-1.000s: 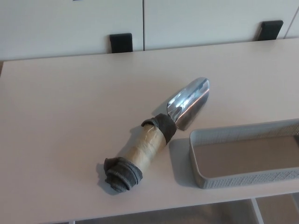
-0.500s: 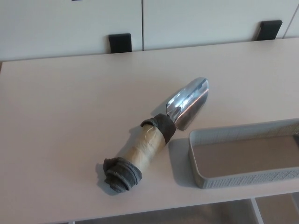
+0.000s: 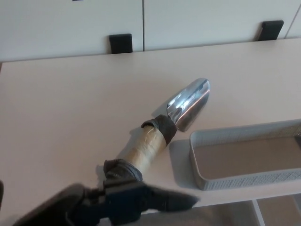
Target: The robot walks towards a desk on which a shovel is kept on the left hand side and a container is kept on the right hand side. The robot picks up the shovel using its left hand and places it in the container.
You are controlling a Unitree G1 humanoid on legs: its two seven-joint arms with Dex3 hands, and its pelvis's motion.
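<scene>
Reaching in from the near left, the left hand [image 3: 127, 202] shows as a dark, blurred shape low in the head view, one of its fingers [image 3: 171, 201] stretched out to the right. Whether the fingers are spread or closing I cannot tell, but they hold nothing: the shovel [image 3: 162, 136] lies flat on the desk [image 3: 70, 117], untouched as far as can be seen, its near end just beyond the hand. So the pickup seems only about to begin; grasping, lifting and carrying to the right all remain.

The shovel runs diagonally, its shiny metal scoop at the far right and its handle wrapped in tan tape with dark cloth bands at the neck and the near end. The grey container [image 3: 244, 157] sits just right of it, empty. The right hand is not in view.
</scene>
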